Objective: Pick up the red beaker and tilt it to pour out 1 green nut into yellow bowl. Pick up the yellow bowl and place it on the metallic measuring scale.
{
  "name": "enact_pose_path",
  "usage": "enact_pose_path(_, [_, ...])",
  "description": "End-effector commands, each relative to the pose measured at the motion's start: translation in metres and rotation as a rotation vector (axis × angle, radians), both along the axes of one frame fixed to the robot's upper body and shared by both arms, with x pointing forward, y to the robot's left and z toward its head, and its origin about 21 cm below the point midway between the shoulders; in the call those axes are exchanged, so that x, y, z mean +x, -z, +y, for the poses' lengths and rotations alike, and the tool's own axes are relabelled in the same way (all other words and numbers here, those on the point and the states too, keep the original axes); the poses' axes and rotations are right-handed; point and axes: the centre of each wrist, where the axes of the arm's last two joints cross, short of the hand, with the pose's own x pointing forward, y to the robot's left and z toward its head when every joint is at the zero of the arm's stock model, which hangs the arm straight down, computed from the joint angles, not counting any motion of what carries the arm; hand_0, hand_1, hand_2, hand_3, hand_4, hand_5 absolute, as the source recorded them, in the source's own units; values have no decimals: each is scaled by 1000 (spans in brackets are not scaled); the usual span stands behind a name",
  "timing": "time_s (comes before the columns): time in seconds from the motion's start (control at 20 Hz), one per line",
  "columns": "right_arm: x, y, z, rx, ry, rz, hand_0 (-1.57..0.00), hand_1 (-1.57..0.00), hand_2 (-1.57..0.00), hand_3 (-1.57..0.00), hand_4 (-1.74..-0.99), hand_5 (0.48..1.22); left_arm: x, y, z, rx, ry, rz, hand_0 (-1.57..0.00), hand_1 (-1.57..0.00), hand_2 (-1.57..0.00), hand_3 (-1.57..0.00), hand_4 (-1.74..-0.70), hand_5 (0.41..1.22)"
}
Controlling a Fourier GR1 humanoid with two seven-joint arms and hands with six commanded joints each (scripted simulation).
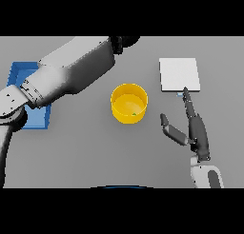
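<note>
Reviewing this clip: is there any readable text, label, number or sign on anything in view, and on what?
None readable: no text on the yellow bowl, the metallic measuring scale or the blue tray. A small bluish mark at the scale's front edge is too small to read.

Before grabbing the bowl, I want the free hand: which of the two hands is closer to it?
The right hand, open beside the yellow bowl; the left hand is farther off.

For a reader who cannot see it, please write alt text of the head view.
A yellow bowl stands mid-table with a small green nut inside. The right hand, fingers straight, lies between it and the metallic scale. The left arm reaches far across, partly covering a blue tray.
</note>
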Motion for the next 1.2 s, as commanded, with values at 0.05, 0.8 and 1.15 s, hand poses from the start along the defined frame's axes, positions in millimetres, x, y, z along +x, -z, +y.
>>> enact_pose_path(0.05, [-3, -1, 5, -2, -12, -16, 1, 1, 1, 1, -1160, 663, 13, -32, 14, -114, -52, -69, -1571, -1571, -1571, -1257, -1726, 1221])
enact_pose_path(0.8, [10, -2, 1, 55, -58, -10, 1, 1, 1, 1, -1106, 642, 54, -60, 269, -1717, -789, 3, -1571, -1571, -1571, -1525, -1740, 1221])
enact_pose_path(1.15, [13, -2, 3, 36, -81, -15, 1, 1, 1, 1, -1181, 687, 37, 12, 325, -2052, -1104, -89, -1571, -1571, -1571, -1488, -1741, 1221])
